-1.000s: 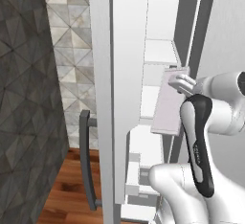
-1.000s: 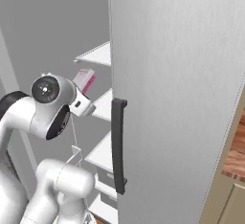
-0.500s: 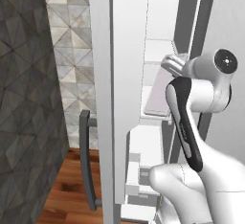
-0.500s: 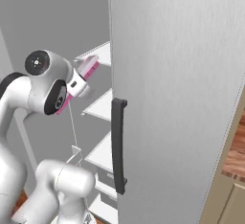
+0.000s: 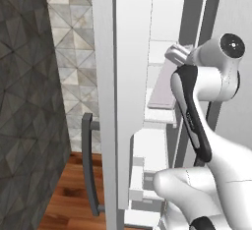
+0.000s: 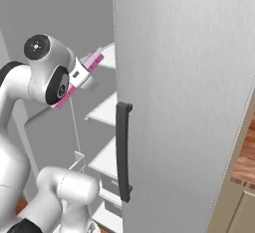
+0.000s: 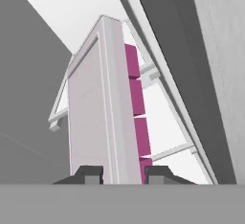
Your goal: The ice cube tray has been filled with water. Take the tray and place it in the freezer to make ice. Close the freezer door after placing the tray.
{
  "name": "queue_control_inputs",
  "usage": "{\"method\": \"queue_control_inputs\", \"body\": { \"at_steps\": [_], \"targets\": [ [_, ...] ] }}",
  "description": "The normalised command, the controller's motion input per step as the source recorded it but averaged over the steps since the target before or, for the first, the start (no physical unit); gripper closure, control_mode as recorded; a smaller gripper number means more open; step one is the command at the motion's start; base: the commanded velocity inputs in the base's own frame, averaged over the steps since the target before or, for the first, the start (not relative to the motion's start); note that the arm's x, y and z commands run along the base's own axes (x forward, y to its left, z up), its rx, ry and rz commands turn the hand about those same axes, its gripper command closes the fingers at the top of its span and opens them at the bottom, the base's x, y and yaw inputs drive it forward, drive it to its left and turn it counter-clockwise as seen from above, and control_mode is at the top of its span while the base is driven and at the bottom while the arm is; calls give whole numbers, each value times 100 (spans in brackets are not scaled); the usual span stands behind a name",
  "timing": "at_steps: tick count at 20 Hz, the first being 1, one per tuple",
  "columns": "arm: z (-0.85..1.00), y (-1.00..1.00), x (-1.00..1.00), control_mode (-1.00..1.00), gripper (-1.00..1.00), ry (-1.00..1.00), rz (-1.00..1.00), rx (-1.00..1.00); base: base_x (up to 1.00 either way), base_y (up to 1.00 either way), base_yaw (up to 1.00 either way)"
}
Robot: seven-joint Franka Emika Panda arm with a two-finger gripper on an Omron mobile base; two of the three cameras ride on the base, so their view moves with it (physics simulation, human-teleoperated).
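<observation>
My gripper (image 7: 122,174) is shut on the near end of the ice cube tray (image 7: 98,113), a pale slab with magenta cells along its right side. In the left base view the tray (image 5: 161,90) slopes down inside the open freezer (image 5: 165,22), just above a white shelf (image 5: 160,118), with the gripper (image 5: 175,53) at its upper end. The right base view has the gripper (image 6: 93,60) and the tray's pink edge (image 6: 64,97) in front of the freezer shelves (image 6: 107,110). The freezer door (image 5: 106,101) stands open at the left, its dark handle (image 5: 88,167) facing outwards.
The neighbouring fridge door (image 6: 184,92) is closed, its dark bar handle (image 6: 122,152) close to my arm. White door bins (image 5: 133,76) line the inside of the open door. A dark patterned wall (image 5: 29,101) and wooden floor (image 5: 69,194) lie to the left.
My arm has risen and swung the tray higher and further in among the freezer shelves. The grip on the tray is unchanged.
</observation>
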Motion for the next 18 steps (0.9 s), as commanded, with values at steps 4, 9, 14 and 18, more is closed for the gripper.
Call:
{"method": "queue_control_inputs", "body": {
  "at_steps": [4, 9, 14, 18],
  "targets": [
    [2, 0, 15, -100, 100, 0, 0, -4, 0, 0, 0],
    [0, 0, 19, -100, 100, 0, 0, -8, 0, 0, 0],
    [2, -1, 5, -100, 100, 0, 0, -8, 0, 0, 0],
    [5, 0, 21, -100, 100, 0, 0, -5, 0, 0, 0]
  ]
}}
